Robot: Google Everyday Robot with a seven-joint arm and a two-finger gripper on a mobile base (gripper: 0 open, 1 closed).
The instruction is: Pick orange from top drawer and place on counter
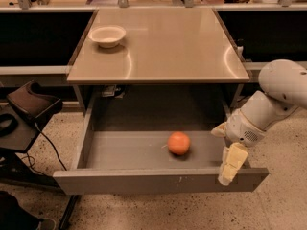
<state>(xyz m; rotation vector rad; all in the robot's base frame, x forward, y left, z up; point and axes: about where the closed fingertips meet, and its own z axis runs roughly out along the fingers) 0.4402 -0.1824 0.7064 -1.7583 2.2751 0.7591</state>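
Observation:
The orange lies on the floor of the open top drawer, right of its middle. The drawer is pulled out below the beige counter. My gripper hangs from the white arm at the drawer's front right corner, pointing down over the front panel. It is to the right of the orange and apart from it, holding nothing.
A white bowl stands on the counter's back left. Dark side shelves flank the counter. A black stand with cables is on the floor to the left. Speckled floor lies in front.

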